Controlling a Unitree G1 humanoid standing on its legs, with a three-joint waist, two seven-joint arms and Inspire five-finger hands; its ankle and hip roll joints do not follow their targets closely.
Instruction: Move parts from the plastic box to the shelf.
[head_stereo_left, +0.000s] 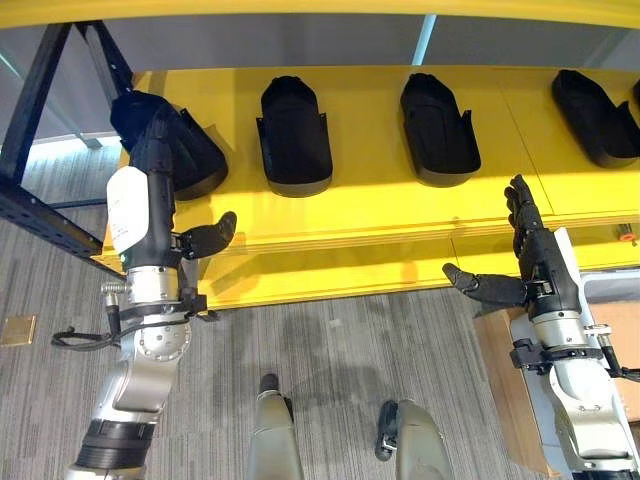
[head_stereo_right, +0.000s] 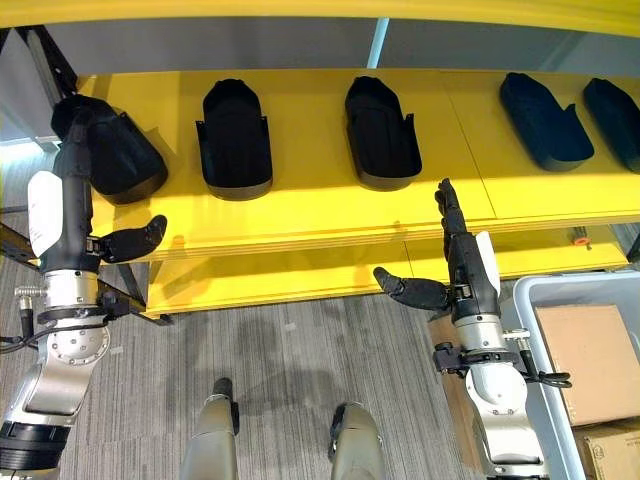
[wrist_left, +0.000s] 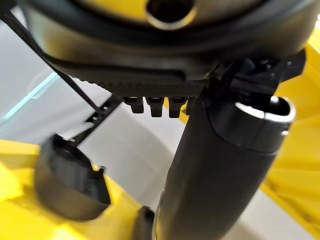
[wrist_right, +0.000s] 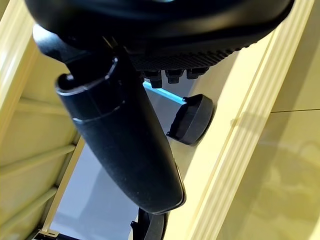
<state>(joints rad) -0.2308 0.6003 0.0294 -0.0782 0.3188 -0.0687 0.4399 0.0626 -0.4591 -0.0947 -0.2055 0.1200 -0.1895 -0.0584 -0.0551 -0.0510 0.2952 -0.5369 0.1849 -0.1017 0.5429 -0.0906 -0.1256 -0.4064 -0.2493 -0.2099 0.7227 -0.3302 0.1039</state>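
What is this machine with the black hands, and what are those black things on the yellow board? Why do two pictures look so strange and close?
It is a robot shaped like a person. Two pictures come from cameras in its head, looking down. The two close ones come from cameras on its wrists, so each shows its own thumb, very big. The yellow board is a shelf. On it lie black plastic parts, shaped a bit like scoops, in a row. The left hand reaches over the part at the row's left end. The right hand is open at the shelf's edge and holds nothing. A grey box stands by the right arm.
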